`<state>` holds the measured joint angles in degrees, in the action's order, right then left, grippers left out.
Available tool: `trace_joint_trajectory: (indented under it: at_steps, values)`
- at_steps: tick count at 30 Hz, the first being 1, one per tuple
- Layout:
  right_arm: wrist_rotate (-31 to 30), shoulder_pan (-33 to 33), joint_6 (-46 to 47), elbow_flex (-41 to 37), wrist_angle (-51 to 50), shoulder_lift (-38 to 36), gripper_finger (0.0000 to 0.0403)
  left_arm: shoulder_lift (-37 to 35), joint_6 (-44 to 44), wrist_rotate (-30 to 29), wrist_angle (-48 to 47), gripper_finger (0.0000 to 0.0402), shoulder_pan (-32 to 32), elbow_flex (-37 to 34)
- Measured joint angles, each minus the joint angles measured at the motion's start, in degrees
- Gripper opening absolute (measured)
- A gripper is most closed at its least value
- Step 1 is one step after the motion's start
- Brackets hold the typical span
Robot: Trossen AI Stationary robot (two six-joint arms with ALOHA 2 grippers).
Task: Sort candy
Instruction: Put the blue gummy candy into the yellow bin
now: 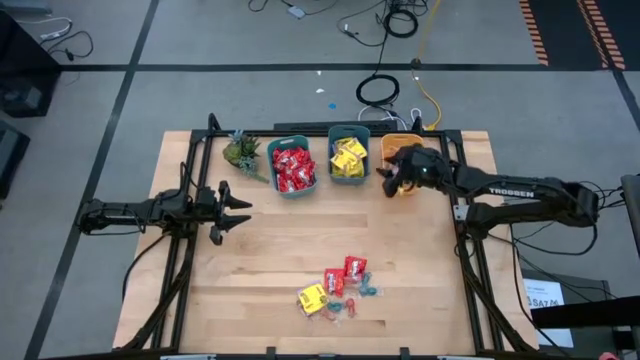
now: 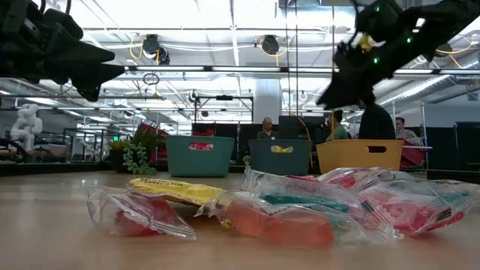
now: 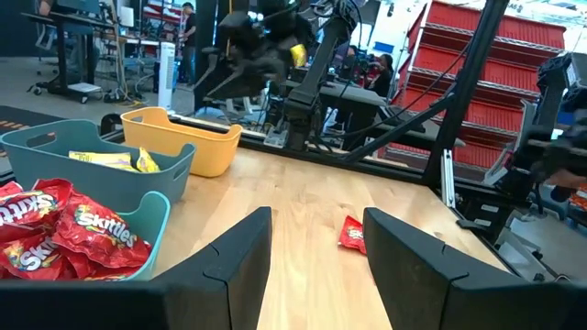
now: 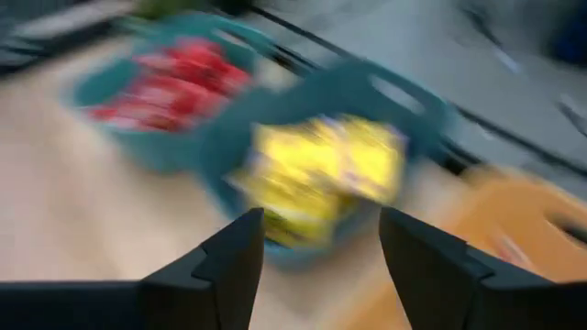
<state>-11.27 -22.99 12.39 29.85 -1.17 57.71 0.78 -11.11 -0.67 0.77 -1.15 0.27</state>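
Right gripper (image 1: pixel 388 178) over the yellow bin (image 1: pixel 401 146)
Jaws apart, empty — left gripper (image 1: pixel 236 208) waits open, far across the counter (image 1: pixel 300 240); candy pile (image 1: pixel 338 287) lies nearer the front edge.

Two dark, jointed arms. White "TROSSEN" lettering on the right arm (image 1: pixel 525 195). Blocky black fingers (image 3: pixel 240 261) with angular, faceted edges.

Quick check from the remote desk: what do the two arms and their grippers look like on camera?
Both arms are black and jointed. The right arm carries white TROSSEN lettering. Left gripper and right gripper each end in two dark, angular, wedge-shaped fingers.
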Motion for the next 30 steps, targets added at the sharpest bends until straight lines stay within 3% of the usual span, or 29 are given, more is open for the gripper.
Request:
trace_joint_trajectory:
  at_steps: [3, 12, 30]
  values:
    - [4.0, 3.9, -5.4, 1.1, 1.9, 0.1, 0.0203, 0.0, 0.0, 0.0, 0.0, 0.0183, 0.0, 0.0]
    - [4.1, 17.2, -7.2, 1.8, -0.7, 0.6, 0.0201, 0.0, 0.0, 0.0, 0.0, 0.0183, 0.0, 0.0]
    - [3.9, 45.2, 25.5, 2.6, -9.7, 16.7, 0.0201, 0.0, -0.5, 0.0, 0.0, 0.0183, 0.0, 0.0]
